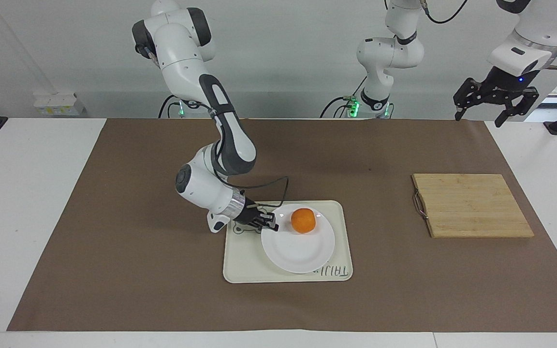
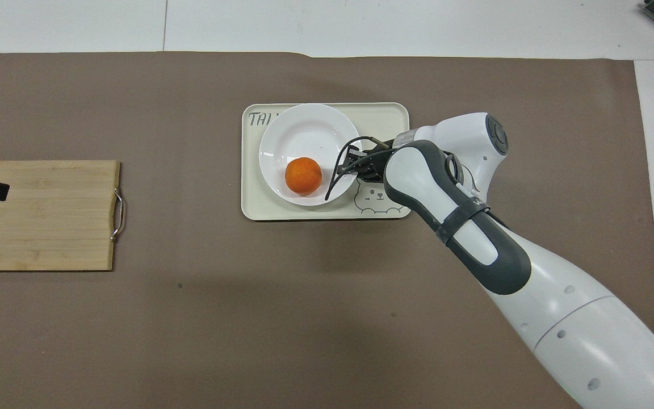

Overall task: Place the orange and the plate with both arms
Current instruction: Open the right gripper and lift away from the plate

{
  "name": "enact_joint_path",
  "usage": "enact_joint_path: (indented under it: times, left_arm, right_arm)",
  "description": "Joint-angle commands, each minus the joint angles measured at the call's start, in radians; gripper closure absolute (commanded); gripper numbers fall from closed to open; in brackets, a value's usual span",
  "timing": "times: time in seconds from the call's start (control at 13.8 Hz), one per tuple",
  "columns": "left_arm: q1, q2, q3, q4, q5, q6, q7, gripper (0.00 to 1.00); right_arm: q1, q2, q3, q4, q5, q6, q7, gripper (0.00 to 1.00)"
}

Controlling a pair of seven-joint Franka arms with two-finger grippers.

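plate set down on tray, right gripper at its rim

the plate [image 1: 302, 246] lies flat on the cream tray [image 1: 244, 266], the orange [image 1: 303, 220] on it toward the robots. your right gripper [image 1: 270, 224] looks pinched narrow on the rim: open fully, back out low and level. left gripper [image 1: 495, 104] waits wide over the table edge.

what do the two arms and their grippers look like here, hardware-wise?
Both arms are white jointed Frankas with dark grey-black bands at the joints and a silver wrist ring. The right gripper is black, with a loose black cable looping from the wrist. The left gripper is black with splayed links, with a blue light on its mount.
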Motion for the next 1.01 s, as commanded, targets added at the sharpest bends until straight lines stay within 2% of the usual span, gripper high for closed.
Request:
enact_joint_path:
  times: [0.0,0.51,0.65,0.94]
  left_arm:
    - [0.015,-0.001,-0.013,0.018,0.015,-0.023,0.012,0.0]
    - [0.015,-0.001,-0.013,0.018,0.015,-0.023,0.012,0.0]
    - [0.015,-0.001,-0.013,0.018,0.015,-0.023,0.012,0.0]
    - [0.015,-0.001,-0.013,0.018,0.015,-0.023,0.012,0.0]
  right_arm:
    - [-0.021,-0.003,0.004,0.016,-0.042,0.001,0.018,0.0]
    - [-0.07,-0.08,0.001,0.019,-0.365,0.01,0.024,0.0]
    - [-0.096,-0.12,0.0,0.019,-0.52,-0.004,0.024,0.0]
    - [-0.168,-0.193,0.003,0.051,-0.796,-0.146,0.016,0.0]
